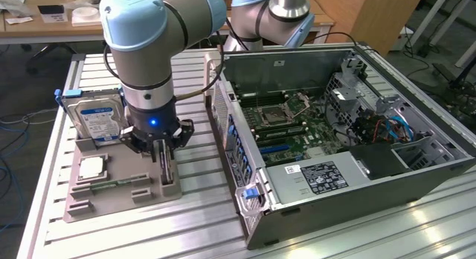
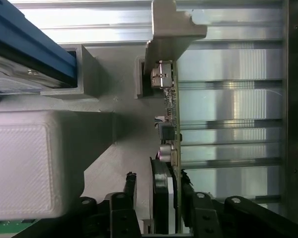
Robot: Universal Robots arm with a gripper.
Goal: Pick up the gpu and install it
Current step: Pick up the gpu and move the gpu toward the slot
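The end effector (image 2: 158, 177) hangs straight down over the gpu (image 2: 170, 130), jaws parted, one on each flat face of the card. In the wrist view one finger (image 2: 130, 194) stands just off the round cooler with a strip of grey showing between them, while the other sits right against the board side. It is therefore astride the card and not yet clamped on it. The gpu stands on its long edge in a slot of the grey holder (image 2: 121, 148), with a grey post of the holder at its far end. That upright seating seems meant to leave the top edge free for a pinch from above, and would explain the vertical approach along the card's length. Further out on the holder, in the exterior view, a square processor chip (image 1: 91, 167) and a narrow green memory stick (image 1: 111, 185) lie flat in their own recesses. The hard drive (image 1: 97, 118) stands upright at the back, each part apart from the others, likely so that one can be taken without disturbing its neighbours. The holder rests on the slatted metal bench (image 1: 193, 228). Beyond it, toward the exterior view's right, the computer case (image 1: 416, 175) lies on its side with the panel off. Its motherboard (image 1: 297, 133) faces up, probably so that its slots can be reached from above. No card stands on the motherboard; the gpu is in the holder.
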